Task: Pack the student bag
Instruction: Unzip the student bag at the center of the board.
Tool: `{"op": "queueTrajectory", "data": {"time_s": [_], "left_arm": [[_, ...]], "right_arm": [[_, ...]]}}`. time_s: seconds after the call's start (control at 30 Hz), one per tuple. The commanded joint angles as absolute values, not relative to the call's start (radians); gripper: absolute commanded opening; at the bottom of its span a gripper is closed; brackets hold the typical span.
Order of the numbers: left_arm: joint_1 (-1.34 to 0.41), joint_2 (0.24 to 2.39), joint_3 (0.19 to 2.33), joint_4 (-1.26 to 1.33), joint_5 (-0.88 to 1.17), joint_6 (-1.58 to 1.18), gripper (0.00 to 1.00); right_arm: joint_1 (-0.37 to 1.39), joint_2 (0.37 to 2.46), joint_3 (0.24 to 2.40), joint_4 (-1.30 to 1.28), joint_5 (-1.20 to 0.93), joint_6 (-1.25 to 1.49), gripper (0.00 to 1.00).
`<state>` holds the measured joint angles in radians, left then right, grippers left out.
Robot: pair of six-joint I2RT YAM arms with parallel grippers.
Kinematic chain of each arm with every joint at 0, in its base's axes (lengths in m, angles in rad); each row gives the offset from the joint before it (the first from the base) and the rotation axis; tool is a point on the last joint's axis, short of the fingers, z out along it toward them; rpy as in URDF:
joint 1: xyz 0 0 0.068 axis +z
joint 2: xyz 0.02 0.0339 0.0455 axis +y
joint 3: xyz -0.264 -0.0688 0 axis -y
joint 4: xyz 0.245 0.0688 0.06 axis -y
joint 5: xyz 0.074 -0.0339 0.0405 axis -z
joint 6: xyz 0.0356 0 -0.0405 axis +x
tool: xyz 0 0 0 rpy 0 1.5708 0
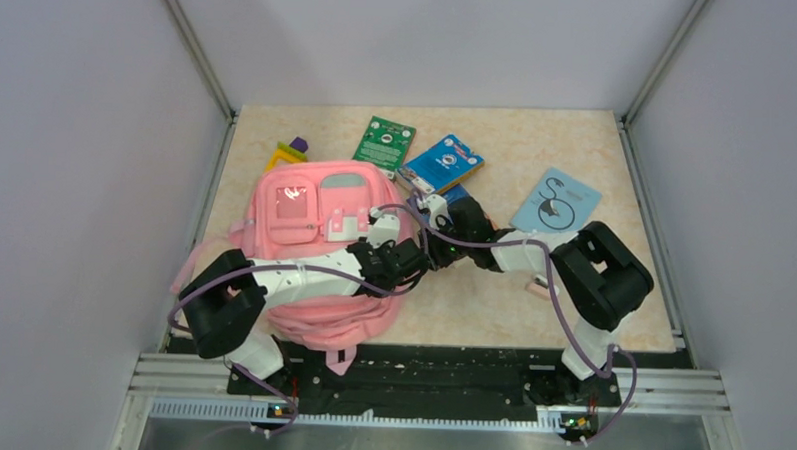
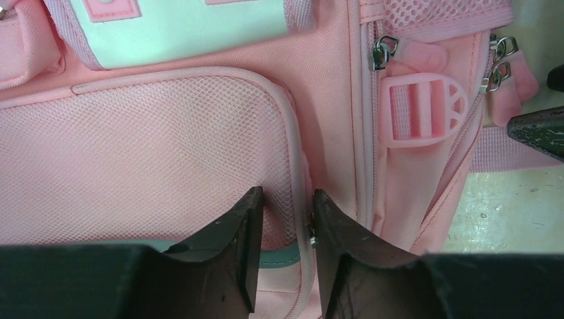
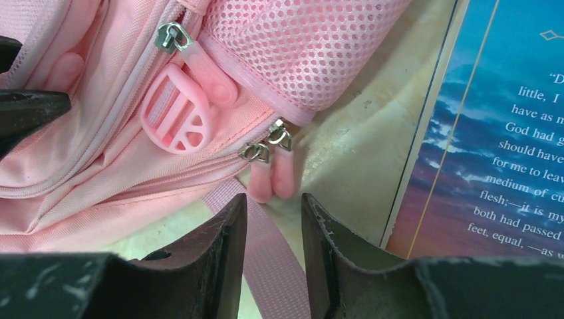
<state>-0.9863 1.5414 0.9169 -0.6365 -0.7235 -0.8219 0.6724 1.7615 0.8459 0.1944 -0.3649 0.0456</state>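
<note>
Bracing student bag [image 1: 305,217] for unzipping with left gripper [image 2: 287,196] narrow-jawed astride mesh pocket [image 2: 146,153] rim, perhaps pinching, right gripper [image 3: 274,199] narrow-jawed, empty, at 6 o'clock of zipper pulls [image 3: 269,176].

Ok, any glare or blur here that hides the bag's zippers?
Top external: even light, small glint on the student bag, zippers tiny. Left wrist: mesh pocket sharp, pale mint-green patch clear. Right wrist: zipper pulls slightly soft, book text crisp.

We see pale grey walls [image 1: 68,123] boxing in a beige marbled counter [image 1: 471,318], with metal posts [image 1: 196,48] at its corners.
</note>
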Motion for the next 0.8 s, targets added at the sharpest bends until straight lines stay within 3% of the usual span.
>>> {"op": "queueTrajectory", "data": {"time_s": [0.0, 0.27, 0.77], "left_arm": [[-0.983, 1.521, 0.939, -0.687, -0.766, -0.829, 0.33], [-0.983, 1.47, 0.945, -0.698, -0.771, -0.851, 0.0], [-0.983, 1.36, 0.928, -0.701, -0.771, -0.858, 0.0]], "right_arm": [[0.662, 1.78, 0.877, 0.23, -0.391, 0.028, 0.35], [0.663, 1.792, 0.86, 0.282, -0.474, 0.07, 0.35], [0.666, 1.829, 0.843, 0.38, -0.496, 0.159, 0.28]]}}
